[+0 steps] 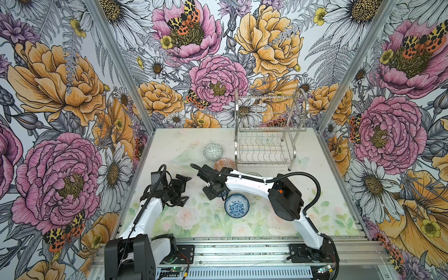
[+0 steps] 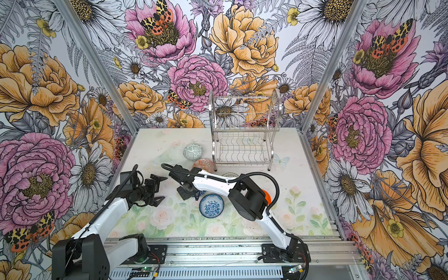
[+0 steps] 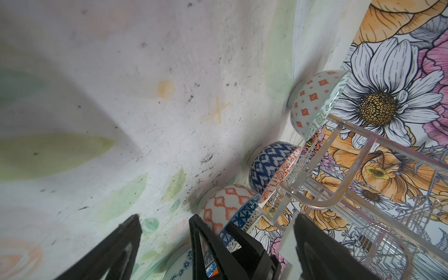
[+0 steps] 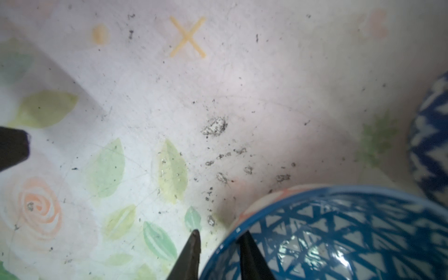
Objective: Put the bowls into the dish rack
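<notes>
— Where to find the right hand [image 4: 218, 232]?
— Down over the middle of the worktop [image 1: 169, 145], grasping the blue lattice bowl [image 4: 339, 230] by its rim: one finger inside, one outside against the orange-and-white wall. Foot of the bowl on the worktop, as far as the left wrist view shows.
— And the left hand [image 1: 185, 189]?
— Released, spread wide, holding nothing. Hovering over the worktop to the left of the right hand, apart from every bowl.
— The dish rack [image 1: 235, 145]?
— Far right of the worktop in both top views, close to the back wall, standing on its thin legs.
— Remaining bowls?
— Grey-green bowl [image 1: 213, 151] just left of the rack's lower tier, mouth up. Orange-patterned bowl [image 1: 224, 164] just beside it on the near side, close to the rack's front left leg. Blue floral bowl [image 1: 237, 205] just in front of the right hand, mouth up. Half-hidden bowl [image 1: 254, 174] under the right arm, dark pattern on a pale ground. In a top view, a sliver of glossy orange bowl [image 2: 266, 195] behind the same arm's black joint.
</notes>
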